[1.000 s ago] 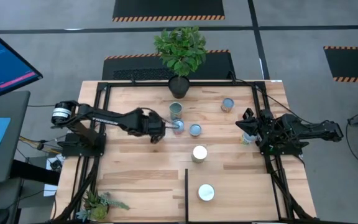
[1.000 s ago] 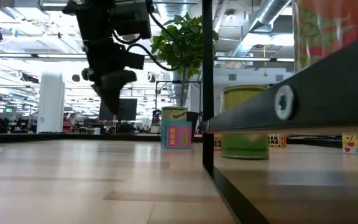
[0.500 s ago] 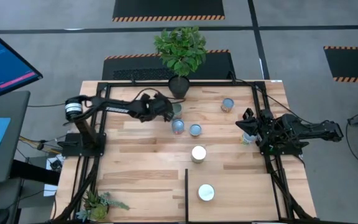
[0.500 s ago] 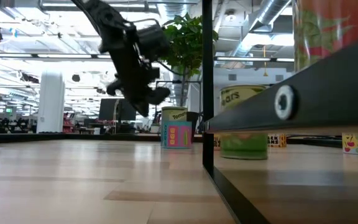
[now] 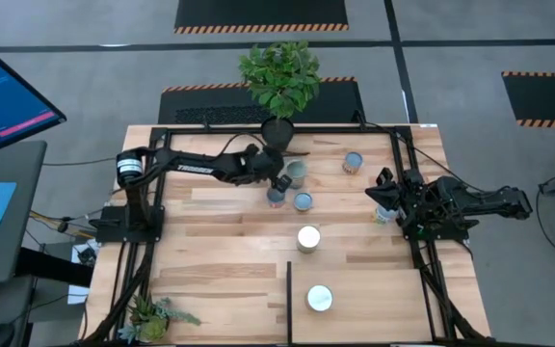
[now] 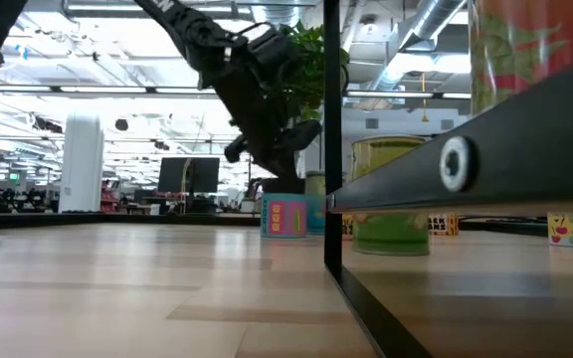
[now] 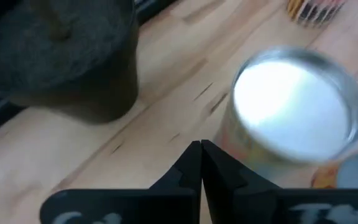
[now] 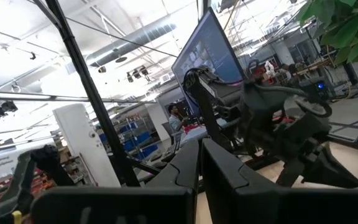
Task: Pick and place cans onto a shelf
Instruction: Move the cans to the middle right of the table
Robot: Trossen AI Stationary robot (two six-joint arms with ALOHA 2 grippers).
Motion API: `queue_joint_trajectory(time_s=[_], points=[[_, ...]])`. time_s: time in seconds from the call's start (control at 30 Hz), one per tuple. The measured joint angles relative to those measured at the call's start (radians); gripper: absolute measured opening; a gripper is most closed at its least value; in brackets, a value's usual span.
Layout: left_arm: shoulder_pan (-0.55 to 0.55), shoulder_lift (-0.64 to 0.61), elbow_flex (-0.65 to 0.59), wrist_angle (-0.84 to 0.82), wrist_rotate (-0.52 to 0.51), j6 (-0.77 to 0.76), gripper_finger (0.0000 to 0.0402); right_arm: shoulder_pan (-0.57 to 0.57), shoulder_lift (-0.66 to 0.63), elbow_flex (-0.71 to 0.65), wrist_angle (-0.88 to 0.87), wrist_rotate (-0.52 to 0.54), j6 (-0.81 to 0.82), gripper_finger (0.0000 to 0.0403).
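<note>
Beside plant pot point(image 5: 277, 133) | left gripper point(image 5: 279, 179) (pressed together) | can point(image 5: 297, 173) just beside, being pushed

Even, bright overhead light falls on the tabletop point(image 5: 229, 251), shadows soft beside the plant pot point(image 5: 277, 133). The left wrist view is blurred (the white-topped can point(image 7: 297, 102) glares), near that pot.

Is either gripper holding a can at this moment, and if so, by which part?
Neither. The left gripper is shut on nothing beside a can near the plant pot; the right gripper waits at the table's right edge, slightly open and empty.
</note>
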Motion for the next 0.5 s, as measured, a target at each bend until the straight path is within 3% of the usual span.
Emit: queue_joint_trajectory(time_s=[0.07,0.2,0.3,0.5], points=[[-0.011,-0.006,0.018,-0.123,-0.032,0.004,0.0,0.0,0.0,0.0,0.0,-0.001,0.0,0.0046],[-0.017,0.005,0.023,-0.152,-0.03,0.028,0.0,0.0,0.0,0.0,0.0,-0.002,0.0,0.0046],[-0.016,0.044,0.022,-0.1,-0.004,0.029,0.0,0.0,0.0,0.0,0.0,-0.002,0.0,0.0046],[-0.017,0.121,0.023,0.161,0.104,0.024,0.0,0.0,0.0,0.0,0.0,-0.004,0.0,0.0046]])
